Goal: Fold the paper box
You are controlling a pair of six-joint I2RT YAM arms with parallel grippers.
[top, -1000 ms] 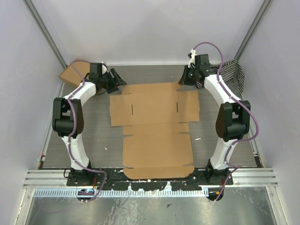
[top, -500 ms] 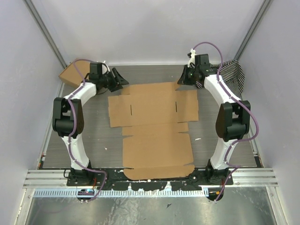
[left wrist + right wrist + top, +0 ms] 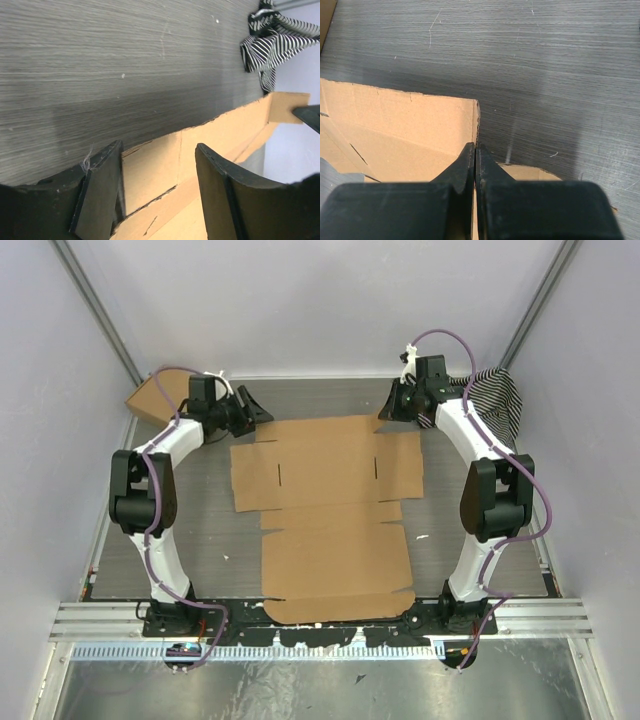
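The paper box [image 3: 330,510] lies as a flat brown die-cut sheet in the middle of the table. My right gripper [image 3: 388,412] is shut on the far right corner of its back flap. In the right wrist view the closed jaws [image 3: 476,150] pinch the upright edge of that flap [image 3: 410,120]. My left gripper [image 3: 255,410] is open at the far left corner of the sheet. In the left wrist view its fingers [image 3: 157,157] straddle the raised back flap [image 3: 150,175] without closing on it.
A formed brown cardboard box [image 3: 152,395] sits in the back left corner behind the left arm. A black-and-white striped cloth [image 3: 500,395] lies at the back right and also shows in the left wrist view [image 3: 272,35]. Grey walls enclose the table.
My left gripper has shifted slightly back and to the left at the sheet's far left corner. The sheet has slid a little left. The right gripper keeps its hold.
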